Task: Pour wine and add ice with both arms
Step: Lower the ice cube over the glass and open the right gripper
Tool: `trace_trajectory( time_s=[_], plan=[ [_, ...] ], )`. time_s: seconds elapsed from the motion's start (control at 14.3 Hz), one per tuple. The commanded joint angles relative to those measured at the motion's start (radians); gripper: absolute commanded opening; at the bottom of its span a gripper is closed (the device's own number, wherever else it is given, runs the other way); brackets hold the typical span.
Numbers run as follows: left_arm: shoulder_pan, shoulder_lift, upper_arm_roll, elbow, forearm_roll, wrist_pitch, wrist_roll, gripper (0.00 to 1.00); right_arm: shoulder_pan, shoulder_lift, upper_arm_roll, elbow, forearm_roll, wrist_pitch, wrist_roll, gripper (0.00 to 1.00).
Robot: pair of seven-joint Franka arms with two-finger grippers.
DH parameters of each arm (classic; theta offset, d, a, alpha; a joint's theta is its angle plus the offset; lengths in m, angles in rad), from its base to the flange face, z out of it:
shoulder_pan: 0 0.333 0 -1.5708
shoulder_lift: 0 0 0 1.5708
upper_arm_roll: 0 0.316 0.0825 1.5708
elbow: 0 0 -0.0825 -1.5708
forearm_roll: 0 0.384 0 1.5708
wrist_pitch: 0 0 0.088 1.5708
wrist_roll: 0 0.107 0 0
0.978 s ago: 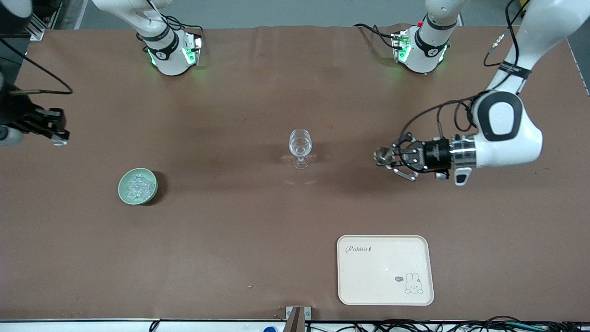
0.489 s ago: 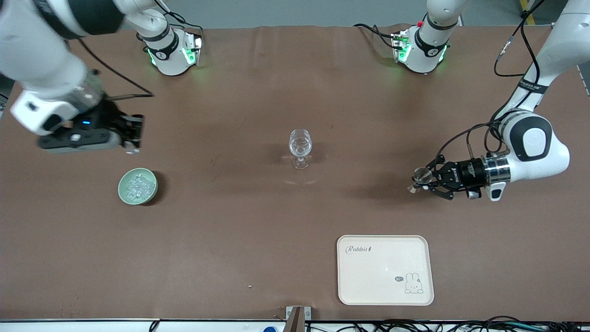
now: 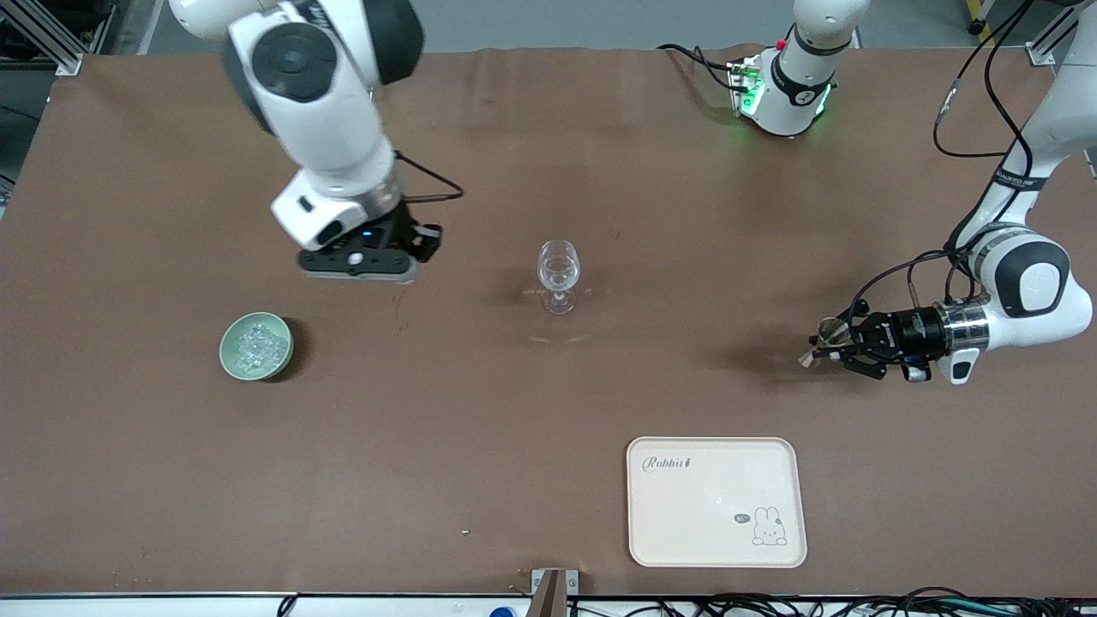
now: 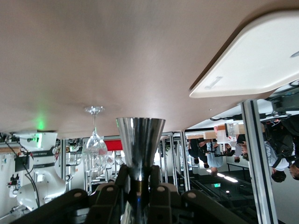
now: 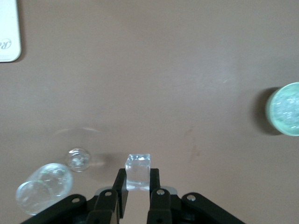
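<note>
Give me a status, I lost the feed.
Right gripper shut on ice cube, over table between green bowl and wine glass. Left gripper shut on metal jigger. Nothing blocking glass.

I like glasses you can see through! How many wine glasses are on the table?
1. The clear stemmed wine glass stands upright mid-table, between the green bowl of ice and the cream rabbit tray, farther from the front camera than both.

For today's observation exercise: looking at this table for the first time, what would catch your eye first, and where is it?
The right pincer, up over the table between the green bowl and the wine glass, is shut on a clear ice cube. The left pincer, over the left arm's end of the table, is shut on a shiny metal measuring cup. A cream rabbit tray lies nearest the front camera.
</note>
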Motion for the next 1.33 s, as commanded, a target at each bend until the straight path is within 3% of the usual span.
trace_trajectory(
  time_s=[0.0, 0.28, 0.7, 1.26],
  plan=[
    [-0.004, 0.053, 0.028, 0.047, 0.021, -0.027, 0.035, 0.01, 0.066, 0.074, -0.011, 0.071, 0.016, 0.013, 0.085, 0.0],
    [-0.007, 0.107, 0.068, 0.049, 0.065, -0.039, 0.113, 0.01, 0.124, 0.149, -0.011, 0.123, 0.109, 0.045, 0.1, 0.0],
    [-0.005, 0.171, 0.112, 0.104, 0.105, -0.094, 0.124, 0.01, 0.235, 0.213, -0.011, 0.119, 0.116, 0.129, 0.178, 0.0],
    [-0.019, 0.193, 0.114, 0.107, 0.105, -0.094, 0.067, 0.01, 0.271, 0.27, -0.011, 0.114, 0.119, 0.133, 0.18, 0.0]
  ],
)
